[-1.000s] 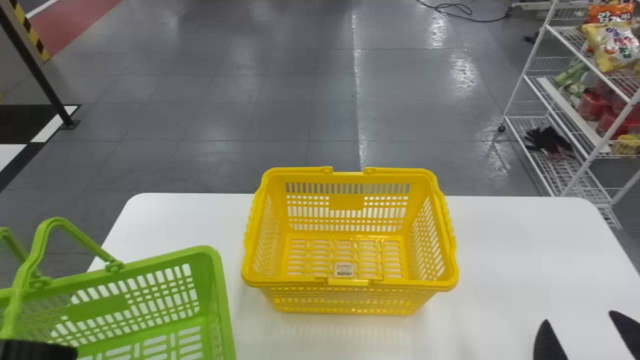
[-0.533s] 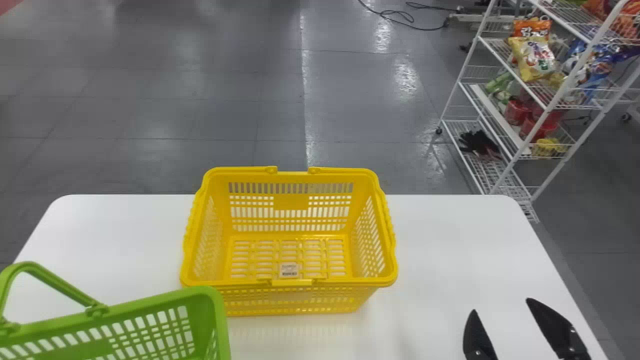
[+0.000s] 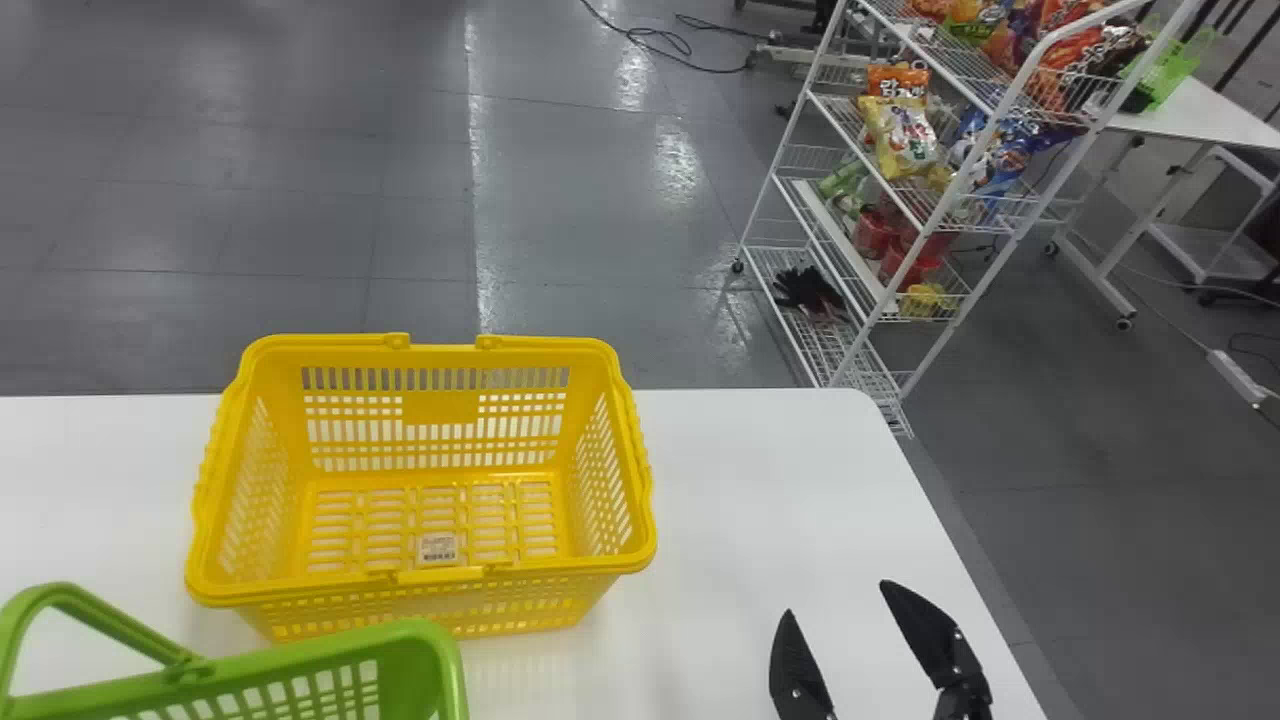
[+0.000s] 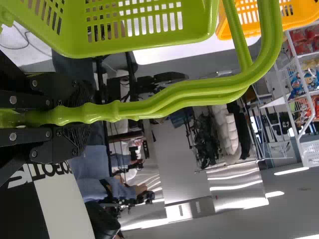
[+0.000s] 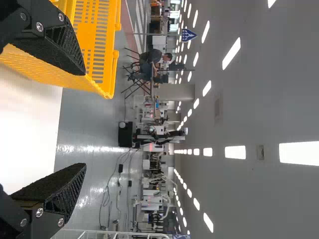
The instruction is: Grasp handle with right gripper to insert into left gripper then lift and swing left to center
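Note:
In the head view my right gripper (image 3: 850, 625) stands open over the table, right of the yellow basket (image 3: 420, 592), touching nothing. The right wrist view shows this gripper (image 5: 75, 119) with its fingers wide apart and the yellow basket (image 5: 97, 45) beyond them. A green basket (image 3: 425, 650) with its handle (image 3: 60, 597) raised is at the head view's bottom left corner. In the left wrist view my left gripper (image 4: 65, 114) is shut on the green handle (image 4: 164, 102), and the green basket (image 4: 139, 37) hangs from it.
The white table (image 3: 740, 500) lies under the yellow basket and ends at its right edge. Beyond it, a white wire rack (image 3: 850, 250) with snack bags stands on the grey floor (image 3: 250, 230).
The head view has turned right, so the table, yellow basket and right gripper appear farther left. The green basket has sunk lower in that view. My right gripper stays open.

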`<state>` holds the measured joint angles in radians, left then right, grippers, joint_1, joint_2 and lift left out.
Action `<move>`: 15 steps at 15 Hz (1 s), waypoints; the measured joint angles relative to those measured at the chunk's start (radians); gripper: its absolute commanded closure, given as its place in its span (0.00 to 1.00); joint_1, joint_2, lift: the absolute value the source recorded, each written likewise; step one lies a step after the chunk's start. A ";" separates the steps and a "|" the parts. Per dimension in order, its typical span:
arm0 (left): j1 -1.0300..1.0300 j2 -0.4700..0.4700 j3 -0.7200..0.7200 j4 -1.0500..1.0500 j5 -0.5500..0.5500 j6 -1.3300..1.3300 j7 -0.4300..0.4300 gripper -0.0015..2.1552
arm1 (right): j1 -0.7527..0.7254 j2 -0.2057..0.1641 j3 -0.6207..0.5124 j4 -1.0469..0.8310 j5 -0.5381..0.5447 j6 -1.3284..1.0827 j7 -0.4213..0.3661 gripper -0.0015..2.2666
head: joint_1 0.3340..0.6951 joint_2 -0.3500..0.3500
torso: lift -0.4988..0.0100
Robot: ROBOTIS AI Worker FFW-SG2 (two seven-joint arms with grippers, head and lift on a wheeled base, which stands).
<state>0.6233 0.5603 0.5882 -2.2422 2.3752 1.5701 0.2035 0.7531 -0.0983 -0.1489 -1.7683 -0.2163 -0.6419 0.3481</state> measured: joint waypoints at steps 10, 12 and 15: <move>-0.183 -0.063 -0.298 -0.032 -0.096 0.000 0.071 0.91 | 0.003 0.005 0.014 -0.006 0.004 0.000 0.000 0.08 | 1.00 0.00 | 0.80; -0.208 -0.066 -0.333 -0.031 -0.118 0.000 0.087 0.91 | 0.003 0.005 0.014 -0.006 0.005 0.000 0.000 0.08 | 1.00 0.00 | 0.80; -0.233 -0.065 -0.356 -0.030 -0.144 0.000 0.109 0.91 | 0.007 0.005 0.014 -0.006 0.005 -0.005 0.000 0.08 | 1.00 0.00 | 0.80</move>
<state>0.3900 0.4957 0.2317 -2.2717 2.2309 1.5701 0.3128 0.7597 -0.0936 -0.1350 -1.7745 -0.2117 -0.6474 0.3482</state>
